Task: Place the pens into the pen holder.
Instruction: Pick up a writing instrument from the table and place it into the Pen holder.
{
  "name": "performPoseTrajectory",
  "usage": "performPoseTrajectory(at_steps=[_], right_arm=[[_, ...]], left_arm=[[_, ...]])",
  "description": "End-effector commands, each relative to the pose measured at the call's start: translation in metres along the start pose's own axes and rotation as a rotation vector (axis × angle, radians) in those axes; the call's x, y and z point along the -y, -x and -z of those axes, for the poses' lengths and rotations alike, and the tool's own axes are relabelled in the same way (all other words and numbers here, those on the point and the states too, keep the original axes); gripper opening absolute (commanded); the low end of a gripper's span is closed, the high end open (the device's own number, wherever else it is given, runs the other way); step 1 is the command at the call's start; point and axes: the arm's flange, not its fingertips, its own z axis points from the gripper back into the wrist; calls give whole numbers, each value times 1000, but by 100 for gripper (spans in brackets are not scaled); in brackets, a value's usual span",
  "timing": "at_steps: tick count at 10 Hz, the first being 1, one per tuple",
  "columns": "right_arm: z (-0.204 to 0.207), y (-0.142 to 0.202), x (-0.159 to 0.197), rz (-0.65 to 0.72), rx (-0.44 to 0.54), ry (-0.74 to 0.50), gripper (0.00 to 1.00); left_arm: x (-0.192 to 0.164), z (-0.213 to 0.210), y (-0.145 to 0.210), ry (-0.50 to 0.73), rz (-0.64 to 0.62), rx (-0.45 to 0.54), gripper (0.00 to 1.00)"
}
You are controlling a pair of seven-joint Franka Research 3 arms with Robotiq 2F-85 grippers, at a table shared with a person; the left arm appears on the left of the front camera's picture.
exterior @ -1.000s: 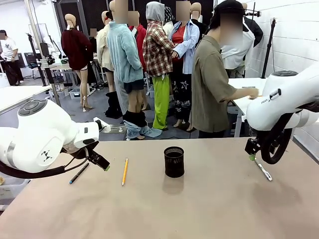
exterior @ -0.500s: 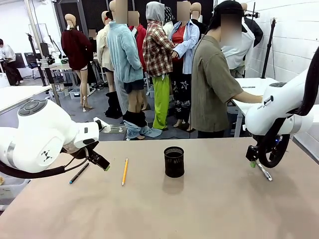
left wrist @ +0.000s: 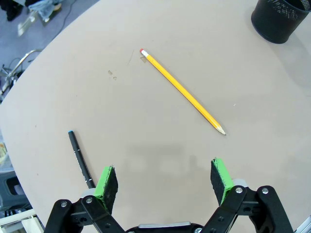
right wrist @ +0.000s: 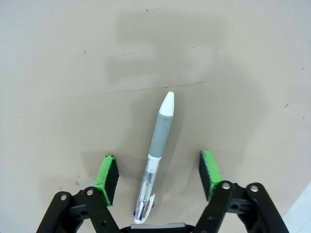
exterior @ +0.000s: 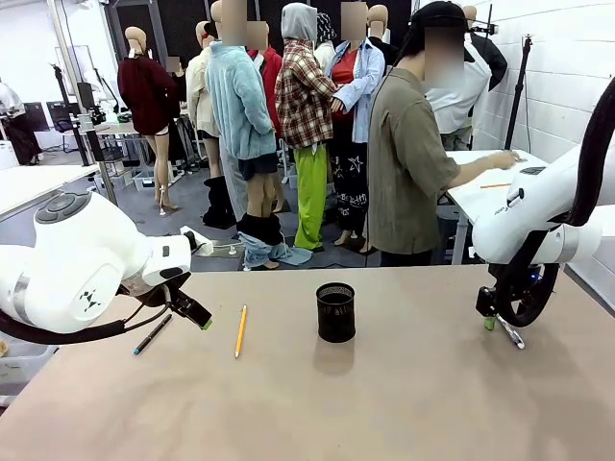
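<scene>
Right gripper [right wrist: 158, 165] spread wide astride the white pen [right wrist: 160, 133] lying on the table [exterior: 404, 403]; left gripper [left wrist: 163, 174] also wide, holding nothing, black pen [left wrist: 80, 158] and pencil [left wrist: 182, 91] just ahead, holder [exterior: 335, 312] standing mid-table.

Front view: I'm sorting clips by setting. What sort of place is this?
Probably a robotics lab: the white left arm and right arm flank a tan table, and a person works at a neighbouring white table.

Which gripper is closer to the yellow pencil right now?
Left. The left gripper is open just beside the pencil; the right gripper is far across the table, past the pen holder, open around the whitish pen.
</scene>
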Motion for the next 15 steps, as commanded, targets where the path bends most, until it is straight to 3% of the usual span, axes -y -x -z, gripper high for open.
performPoseTrajectory(at_steps=[1,3,7,9,12,15], right_arm=[[0,-1,4,-23,-15,-24,39],[-2,1,4,-35,-28,-24,0],[0,-3,-3,-85,-80,-36,0],[-8,0,-14,-168,-61,-62,0],[-38,14,-42,-512,133,-176,0],[-70,18,-71,-730,441,-336,0]], left_arm=[[-2,0,1,0,-6,1,100],[-2,0,1,0,-6,1,100],[-2,0,1,0,-6,1,100],[-2,0,1,0,-6,1,100],[-2,0,1,0,-6,1,100],[-2,0,1,0,-6,1,100]])
